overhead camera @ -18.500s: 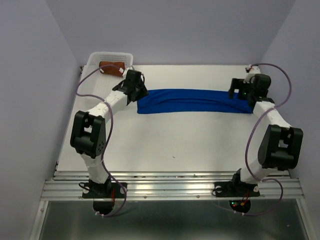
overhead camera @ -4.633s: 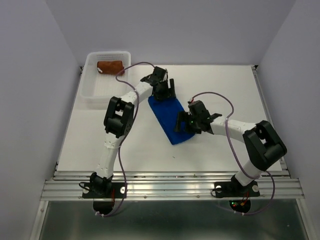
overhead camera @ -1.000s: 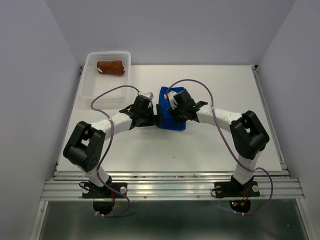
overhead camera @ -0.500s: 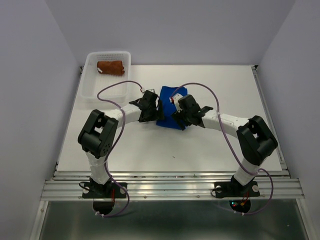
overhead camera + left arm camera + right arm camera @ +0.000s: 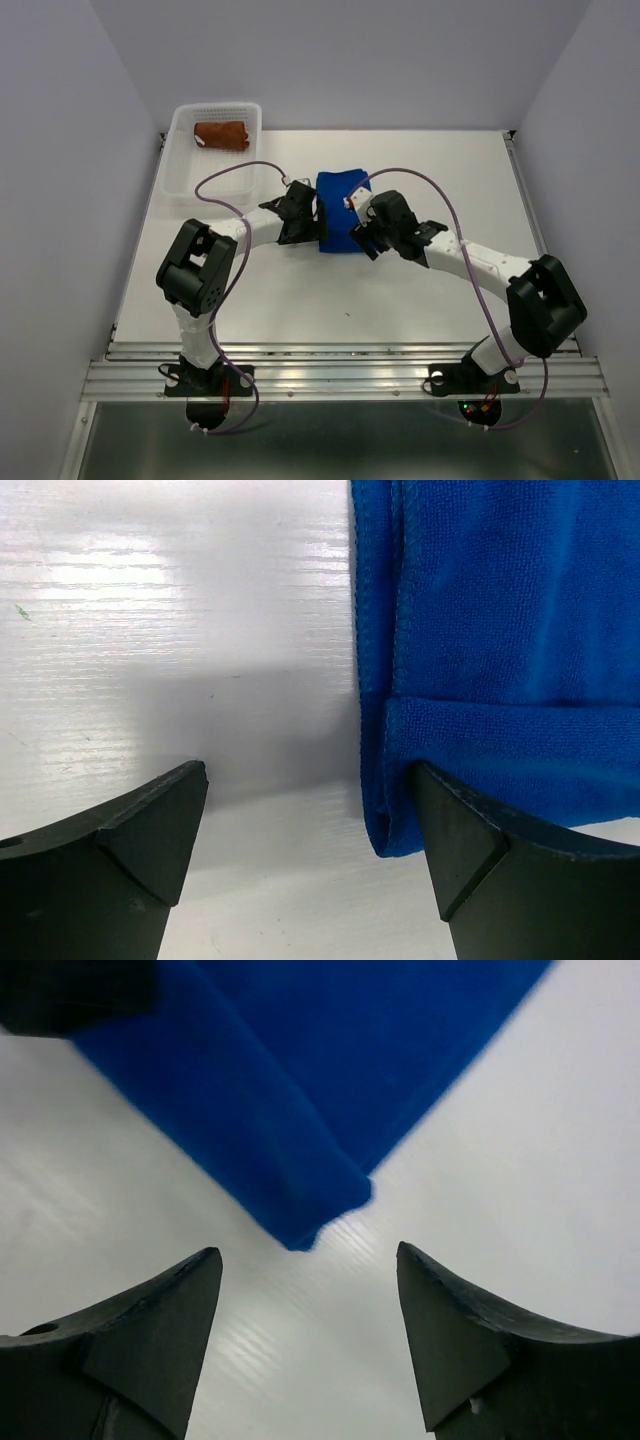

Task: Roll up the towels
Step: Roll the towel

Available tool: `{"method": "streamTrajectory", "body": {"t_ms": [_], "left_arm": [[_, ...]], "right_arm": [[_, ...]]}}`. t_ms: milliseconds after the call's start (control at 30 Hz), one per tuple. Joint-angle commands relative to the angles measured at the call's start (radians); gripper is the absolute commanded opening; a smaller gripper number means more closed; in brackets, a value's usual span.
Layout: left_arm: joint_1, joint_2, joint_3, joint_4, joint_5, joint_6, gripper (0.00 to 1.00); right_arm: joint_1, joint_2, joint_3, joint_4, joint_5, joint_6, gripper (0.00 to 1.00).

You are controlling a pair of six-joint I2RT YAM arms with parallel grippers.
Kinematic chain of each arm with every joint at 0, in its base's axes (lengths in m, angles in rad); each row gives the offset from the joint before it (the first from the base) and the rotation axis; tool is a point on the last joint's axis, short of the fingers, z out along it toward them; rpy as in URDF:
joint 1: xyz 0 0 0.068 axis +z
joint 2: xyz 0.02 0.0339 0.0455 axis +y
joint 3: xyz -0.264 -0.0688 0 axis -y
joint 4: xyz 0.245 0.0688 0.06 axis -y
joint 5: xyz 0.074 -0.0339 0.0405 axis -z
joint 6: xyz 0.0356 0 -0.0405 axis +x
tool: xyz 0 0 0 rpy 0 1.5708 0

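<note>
The white table carries the whole job, with the basket at its far left corner. The blue towel lies mid-table between the two arms as a short, thick, folded pad. Its near end is turned over into one low lap, so I judge the roll barely begun, with most of the length left to wind. The brown towel sits in the basket as a small bundle and looks finished. The left gripper is spread wide across the pad's left edge, one finger over bare table and the other over the lap, holding nothing. The right gripper is also wide and empty, with the pad's near corner just ahead of its gap.
</note>
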Motion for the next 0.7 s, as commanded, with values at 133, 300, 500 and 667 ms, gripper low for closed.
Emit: {"method": "streamTrajectory", "body": {"t_ms": [133,300,500,667], "left_arm": [[0.000,0.017,0.058,-0.086,-0.023,0.028,0.94],[0.013,0.026,0.070,-0.096,-0.028,0.041,0.94],[0.022,0.038,0.076,-0.086,-0.014,0.050,0.94],[0.028,0.034,0.072,-0.071,-0.007,0.062,0.94]], "right_arm": [[0.142,0.022,0.017,-0.001,-0.144,-0.080,0.72],[0.151,0.118,0.049,0.038,0.022,-0.100,0.72],[0.151,0.121,-0.044,0.273,0.154,-0.121,0.66],[0.151,0.113,-0.063,0.281,0.131,-0.113,0.66]]}}
